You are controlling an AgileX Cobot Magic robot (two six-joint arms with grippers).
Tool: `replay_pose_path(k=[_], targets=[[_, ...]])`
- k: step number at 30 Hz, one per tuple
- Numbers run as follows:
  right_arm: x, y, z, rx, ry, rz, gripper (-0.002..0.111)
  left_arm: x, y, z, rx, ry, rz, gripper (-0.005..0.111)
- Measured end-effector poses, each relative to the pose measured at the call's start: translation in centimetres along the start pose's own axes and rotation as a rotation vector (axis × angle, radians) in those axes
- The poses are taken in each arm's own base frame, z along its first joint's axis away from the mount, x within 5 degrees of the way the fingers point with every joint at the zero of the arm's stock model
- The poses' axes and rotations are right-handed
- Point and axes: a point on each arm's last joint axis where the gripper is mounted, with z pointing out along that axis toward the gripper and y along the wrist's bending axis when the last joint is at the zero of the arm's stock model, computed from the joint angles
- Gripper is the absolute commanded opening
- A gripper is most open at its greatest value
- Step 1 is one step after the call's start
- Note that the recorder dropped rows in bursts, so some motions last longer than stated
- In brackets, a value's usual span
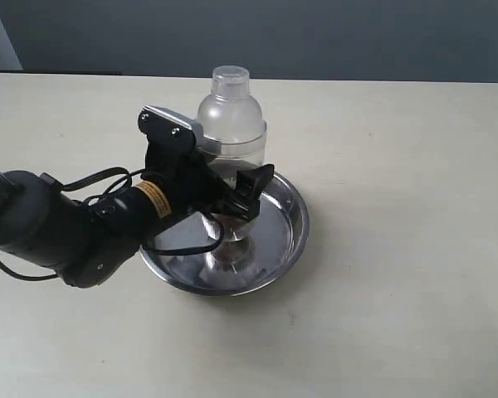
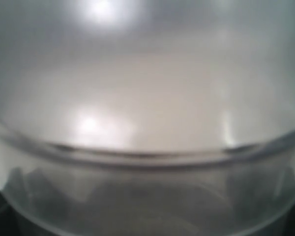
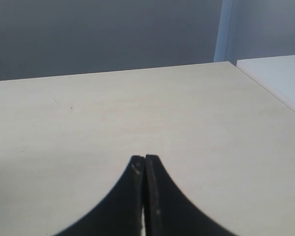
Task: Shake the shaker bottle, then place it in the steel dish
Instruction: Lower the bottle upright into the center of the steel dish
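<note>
Left gripper point(image 1: 239, 176): Spread wide and clasped round the bottle's waist. One black finger point(image 1: 254, 192) lies against the near side, and the other is hidden behind the clear wall. The grip sits low on the body, probably so the tall bottle can be lowered upright without tipping.

Bottle point(image 1: 231, 116): Upright between the fingers, with its domed shoulder and cap point(image 1: 231, 81) rising above the hand and its foot below the hand, down inside the dish. It fills the left wrist view point(image 2: 147, 98) as a blurred clear wall, so it is pressed close to the palm. Whether the base fully rests on the steel cannot be told from here.

Dish point(image 1: 286, 232): Directly under the hand, with its rim curving out past the fingertips on the far side from the arm. It is much wider than the bottle, which leaves the fingers room to part inside it.

Stage: The bottle appears to be in place at the end of the task. By this reading, what remains is to release it and lift the hand clear without knocking it.

Table point(image 1: 398, 290): Pale and bare beyond the dish.

Right gripper point(image 3: 145, 196): Well away from the working hand and out of the exterior view. Its fingers are pressed together on nothing, hanging over bare tabletop, seemingly parked because one arm is enough for this job.
</note>
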Motion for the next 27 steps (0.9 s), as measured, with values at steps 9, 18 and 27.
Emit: replay_pose_path(k=[9,18,27], targets=[[0.0,0.0,0.0,0.000,0.000,0.000,-0.001,0.4,0.1,0.1,-0.002,0.015,-0.006,0.001],[0.0,0.0,0.0,0.000,0.000,0.000,-0.001,0.7,-0.2,0.1,0.037,0.043,0.022,0.060],[0.0,0.0,0.0,0.000,0.000,0.000,-0.001,0.9,1.4,-0.1,0.011,0.089,0.028,0.099]])
